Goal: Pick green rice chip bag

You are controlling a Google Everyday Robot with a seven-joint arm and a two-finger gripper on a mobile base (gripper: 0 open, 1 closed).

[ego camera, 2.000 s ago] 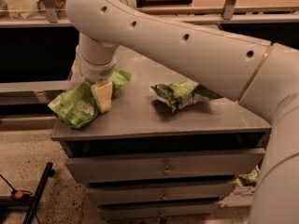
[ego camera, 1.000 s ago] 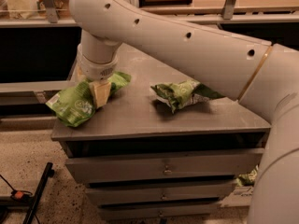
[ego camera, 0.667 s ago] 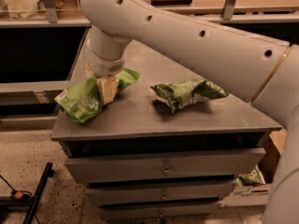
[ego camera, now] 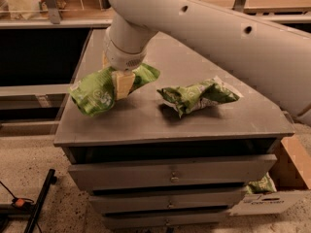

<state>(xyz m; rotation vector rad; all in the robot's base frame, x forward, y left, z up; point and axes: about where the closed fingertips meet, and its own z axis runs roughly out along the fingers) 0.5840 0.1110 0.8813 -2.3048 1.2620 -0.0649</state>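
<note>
Green rice chip bag (ego camera: 92,95) was pinched in the tool (ego camera: 122,84) above the desk (ego camera: 194,125); lifting slowly seemed safest.

Puffy lime-green foil snack bag (ego camera: 95,95): white round logo, white print. Cream-yellow gripper (ego camera: 122,85) clamped across it, under glossy white arm (ego camera: 194,23). Alongside, darker green crumpled bag (ego camera: 199,95), white edges. Dull grey metal drawer cabinet (ego camera: 194,125).

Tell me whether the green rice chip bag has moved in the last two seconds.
Yes. The green rice chip bag, clamped in the gripper, has gone up, farther from the front edge of the cabinet.
</note>
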